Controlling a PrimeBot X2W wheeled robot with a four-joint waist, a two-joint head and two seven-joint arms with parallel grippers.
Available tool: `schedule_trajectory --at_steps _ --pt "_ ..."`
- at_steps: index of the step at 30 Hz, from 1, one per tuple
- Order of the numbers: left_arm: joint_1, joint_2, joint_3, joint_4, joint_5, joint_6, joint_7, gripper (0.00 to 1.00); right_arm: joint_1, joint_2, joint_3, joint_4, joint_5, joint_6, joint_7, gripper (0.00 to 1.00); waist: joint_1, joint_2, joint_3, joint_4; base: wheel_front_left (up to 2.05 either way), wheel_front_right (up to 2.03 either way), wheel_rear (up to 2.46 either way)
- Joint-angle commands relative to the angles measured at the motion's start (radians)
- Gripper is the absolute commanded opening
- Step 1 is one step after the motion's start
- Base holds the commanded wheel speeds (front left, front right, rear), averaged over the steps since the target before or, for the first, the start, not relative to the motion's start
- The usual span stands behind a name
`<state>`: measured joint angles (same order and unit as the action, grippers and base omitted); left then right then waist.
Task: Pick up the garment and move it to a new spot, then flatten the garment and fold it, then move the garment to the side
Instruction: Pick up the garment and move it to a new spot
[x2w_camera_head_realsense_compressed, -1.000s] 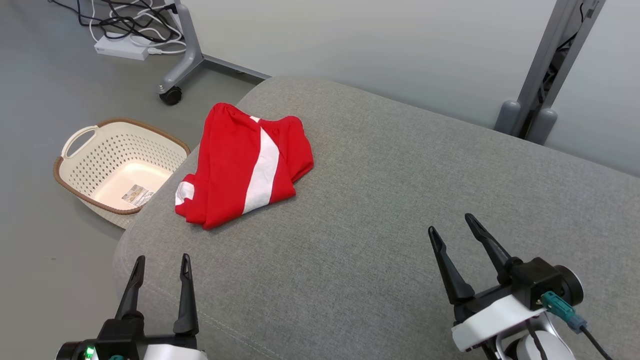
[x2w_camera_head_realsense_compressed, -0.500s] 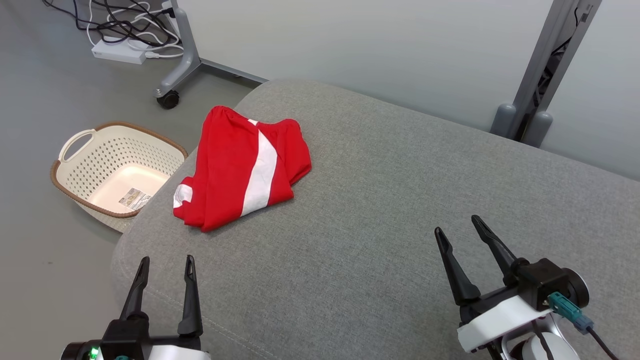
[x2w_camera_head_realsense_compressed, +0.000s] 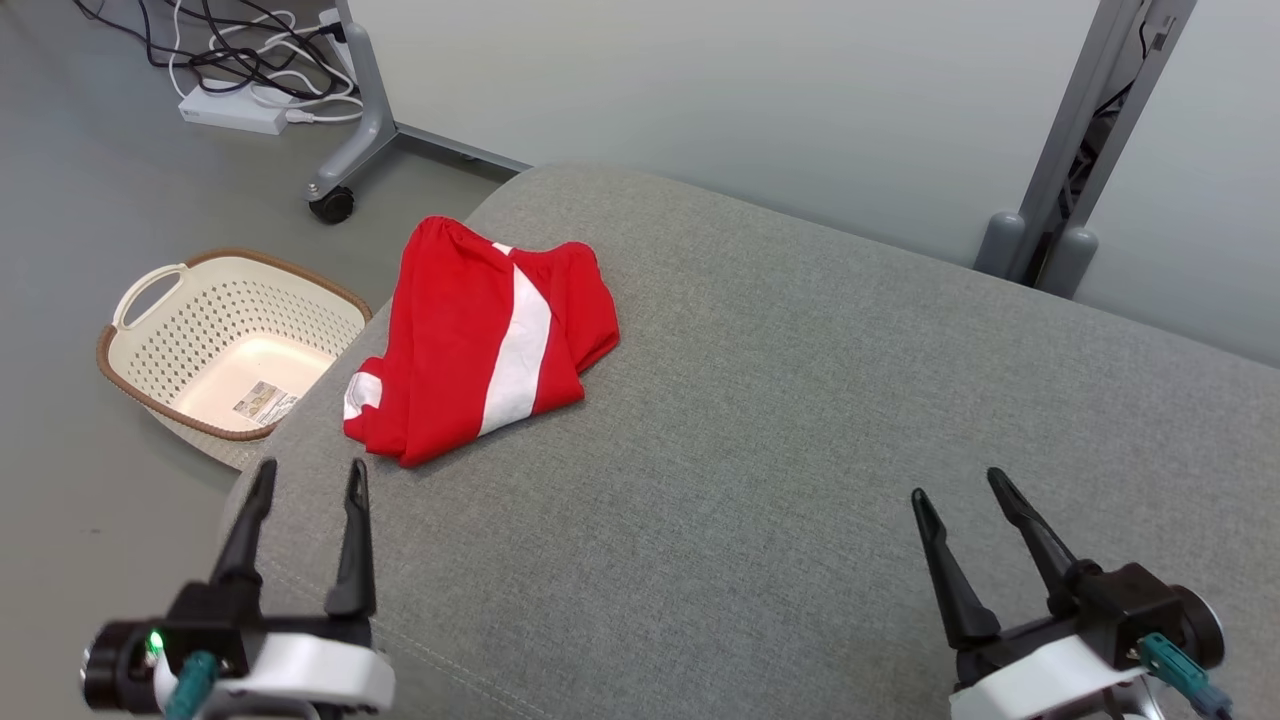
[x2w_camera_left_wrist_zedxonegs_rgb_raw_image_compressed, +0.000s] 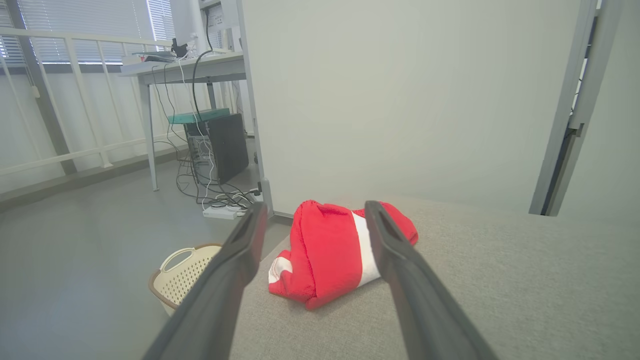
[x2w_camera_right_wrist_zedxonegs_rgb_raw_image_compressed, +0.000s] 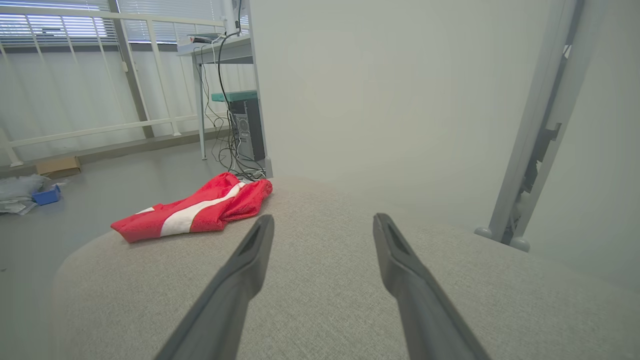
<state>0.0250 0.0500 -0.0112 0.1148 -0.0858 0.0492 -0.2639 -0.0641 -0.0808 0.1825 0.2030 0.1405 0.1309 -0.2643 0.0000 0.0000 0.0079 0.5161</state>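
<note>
Red garment with a white stripe lies folded in a bundle on the grey fabric cushion, at its far-left part. The garment's left side sits right at the cushion's rounded left edge.

Cream perforated plastic basket with a brown rim is on the floor just beside that edge. A grey stand leg with a black caster is further back on the floor.

Bare cushion runs wide to the right of the garment and towards the near edge.

Left gripper is over the near-left corner with fingers spread apart, close to the garment but not touching. In the left wrist view the garment shows between the fingers.

Right gripper is over the near-right area, fingers spread too, well apart from the garment.
</note>
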Motion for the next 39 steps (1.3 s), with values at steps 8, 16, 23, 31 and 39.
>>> schedule_trajectory --at_steps 8,16,23,31,39 --pt "-0.279 0.083 0.056 0.247 0.000 -0.103 0.000 1.00 0.016 -0.032 -0.034 -0.070 -0.034 -0.001 -0.001 1.00 0.0000 0.0000 0.087 -0.058 0.00 0.00 0.00" --pt "-0.587 0.163 0.051 0.595 -0.044 -0.153 0.137 1.00 -0.053 -0.077 0.002 -0.118 -0.022 -0.001 -0.001 1.00 0.0000 0.0000 0.201 -0.164 0.00 0.00 0.00" --pt "-0.780 0.222 -0.022 0.779 -0.030 -0.174 0.250 1.00 -0.095 -0.115 0.042 -0.142 -0.032 -0.001 -0.001 1.00 0.0000 0.0000 0.269 -0.236 0.00 0.00 0.00" --pt "-0.939 0.241 -0.051 0.975 -0.089 -0.180 0.460 1.00 -0.125 -0.139 0.066 -0.159 -0.026 -0.001 -0.001 1.00 0.0000 0.0000 0.328 -0.287 0.00 0.00 0.00" --pt "-0.999 0.259 -0.040 1.101 -0.160 -0.181 0.588 1.00 -0.145 -0.140 0.087 -0.159 -0.024 -0.001 -0.001 1.00 0.0000 0.0000 0.378 -0.325 0.00 0.00 0.00"
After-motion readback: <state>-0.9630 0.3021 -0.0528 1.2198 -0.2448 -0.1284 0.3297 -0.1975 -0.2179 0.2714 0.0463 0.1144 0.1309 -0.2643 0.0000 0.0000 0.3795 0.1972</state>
